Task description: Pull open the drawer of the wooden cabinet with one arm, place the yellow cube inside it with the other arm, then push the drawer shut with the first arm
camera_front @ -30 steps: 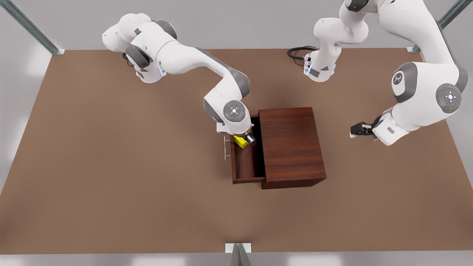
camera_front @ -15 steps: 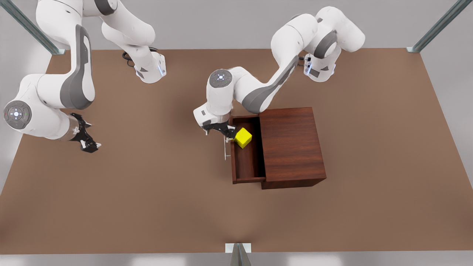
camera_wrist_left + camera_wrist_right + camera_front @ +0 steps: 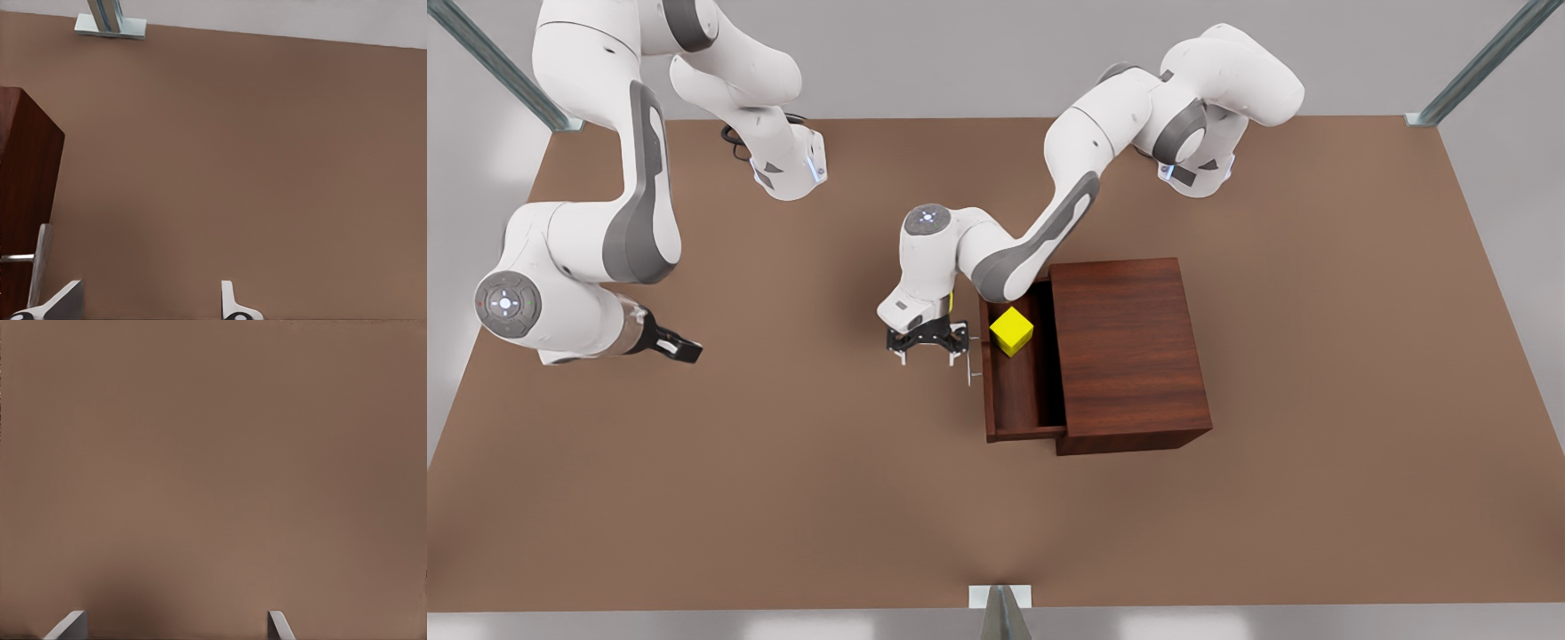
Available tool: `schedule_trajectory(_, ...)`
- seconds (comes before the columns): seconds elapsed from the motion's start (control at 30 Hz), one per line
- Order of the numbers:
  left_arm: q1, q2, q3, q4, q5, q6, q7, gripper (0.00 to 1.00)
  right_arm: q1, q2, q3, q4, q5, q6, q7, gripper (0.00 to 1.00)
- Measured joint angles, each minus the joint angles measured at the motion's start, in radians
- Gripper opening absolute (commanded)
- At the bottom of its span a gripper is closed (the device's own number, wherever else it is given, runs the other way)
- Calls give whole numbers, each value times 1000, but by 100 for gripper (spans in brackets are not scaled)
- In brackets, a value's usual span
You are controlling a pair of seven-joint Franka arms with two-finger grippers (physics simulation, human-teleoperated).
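Note:
The wooden cabinet (image 3: 1129, 347) stands mid-table with its drawer (image 3: 1018, 396) pulled out toward the front view's left. The yellow cube (image 3: 1011, 331) lies inside the drawer near its far end, held by nothing. My left gripper (image 3: 927, 356) points down, open, just outside the drawer front, and one finger is close to the silver handle (image 3: 970, 360). The left wrist view has that handle (image 3: 40, 263) and the drawer front (image 3: 27, 173) beside the open left gripper (image 3: 148, 308). My right gripper (image 3: 689, 349) waits open at the front view's left, over bare table (image 3: 213, 467).
The brown table (image 3: 783, 498) stretches wide around the cabinet. The two arm bases (image 3: 787, 169) (image 3: 1196, 173) sit at the far edge. Metal frame posts stand at the corners, with a bracket (image 3: 1000, 597) at the near edge.
The right arm let go of the cube in the drawer and withdrew to the front view's left. The left arm came in, then shifted from the drawer's edge to just outside the handle.

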Motion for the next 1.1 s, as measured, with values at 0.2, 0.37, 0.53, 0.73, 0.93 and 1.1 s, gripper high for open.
schedule_trajectory(0.2, -3, 16, -1, -17, 30, -23, -102, 100, 5, 7, 5, 0, 1, -1, -110, 100)
schedule_trajectory(0.37, -16, 13, -5, -40, 62, -70, -150, 100, 5, 9, 5, 0, 2, -1, -176, 100)
schedule_trajectory(0.53, -16, 1, -7, -41, 64, -154, -169, 100, 6, 14, 8, 0, 1, -1, -223, 100)
schedule_trajectory(0.73, -10, -18, -7, -46, 65, -260, -178, 100, 7, 17, 9, 0, 0, 0, -263, 100)
schedule_trajectory(0.93, 27, -54, -7, -89, 57, -329, -175, 100, 7, 18, 9, 0, 0, 0, -291, 100)
schedule_trajectory(1.1, 68, -81, -7, -122, 43, -353, -162, 100, 7, 18, 9, 0, 0, 0, -308, 100)
